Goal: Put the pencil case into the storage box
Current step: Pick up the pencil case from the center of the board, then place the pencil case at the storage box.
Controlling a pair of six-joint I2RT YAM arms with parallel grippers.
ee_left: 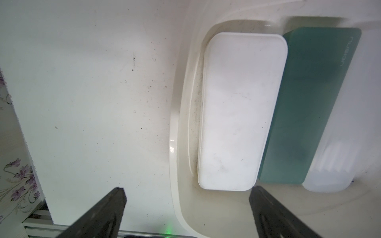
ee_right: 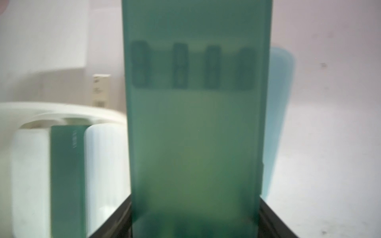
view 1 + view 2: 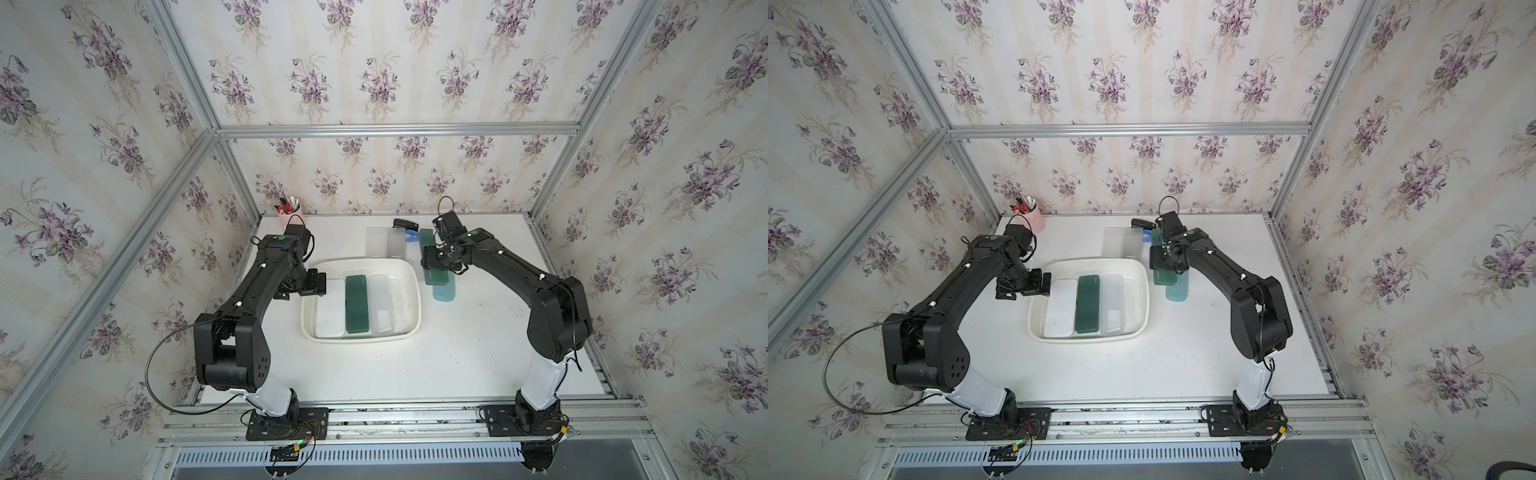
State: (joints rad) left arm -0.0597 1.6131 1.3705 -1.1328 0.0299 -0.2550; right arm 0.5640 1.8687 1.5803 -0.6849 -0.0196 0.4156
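Translucent green, the pencil case (image 2: 193, 134) fills the right wrist view, with four dark shapes showing blurred through its wall. The right gripper (image 2: 194, 220) is clamped on it, one black finger (image 2: 115, 222) against each long side. In both top views this pencil case (image 3: 436, 277) (image 3: 1160, 277) is outside the storage box (image 3: 361, 261), just off the box's right rim, with the right gripper (image 3: 436, 259) on top of its middle. Whether it rests on the table (image 3: 457, 353) or is raised off it, I cannot tell. A light blue case (image 3: 445, 291) lies just beside it, partly covered by it from above.

Inside the storage box (image 1: 177, 144) three cases lie side by side, lengthwise: a white case (image 1: 239, 111) nearest the left arm, a dark green case (image 1: 309, 107) touching it, then a clear case (image 1: 329, 171).

The left gripper (image 1: 188, 195) hangs over the box's left rim, jaws spread wide with nothing between them; in a top view the left gripper (image 3: 318, 284) sits above the white case's far end.

A pink pen cup (image 3: 291, 216) stands at the back left corner.
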